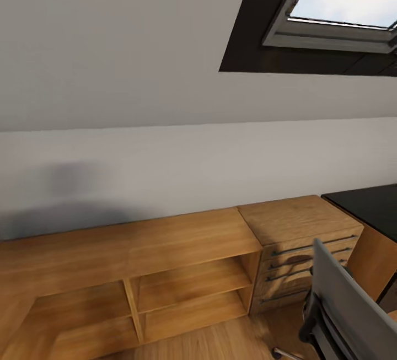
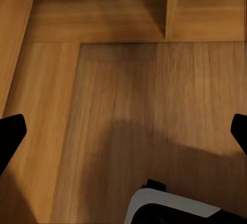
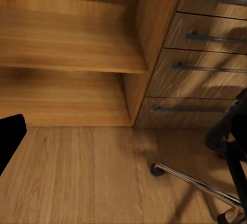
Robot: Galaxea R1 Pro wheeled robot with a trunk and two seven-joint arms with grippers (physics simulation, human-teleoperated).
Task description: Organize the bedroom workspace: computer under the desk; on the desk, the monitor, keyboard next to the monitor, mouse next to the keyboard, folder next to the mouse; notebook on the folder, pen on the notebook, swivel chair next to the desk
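Your left fingers (image 2: 11,134) are spread wide above bare wooden floor (image 2: 144,110); your right arm points down beside the swivel chair (image 3: 231,147), finger spread unclear.

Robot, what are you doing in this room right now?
Nothing is being held. The robot faces a low wooden shelf unit and a chest of drawers along the wall. The swivel chair stands at lower right, in front of the drawers, with a corner of the black desk beyond. The left gripper hangs open over the wooden floor.
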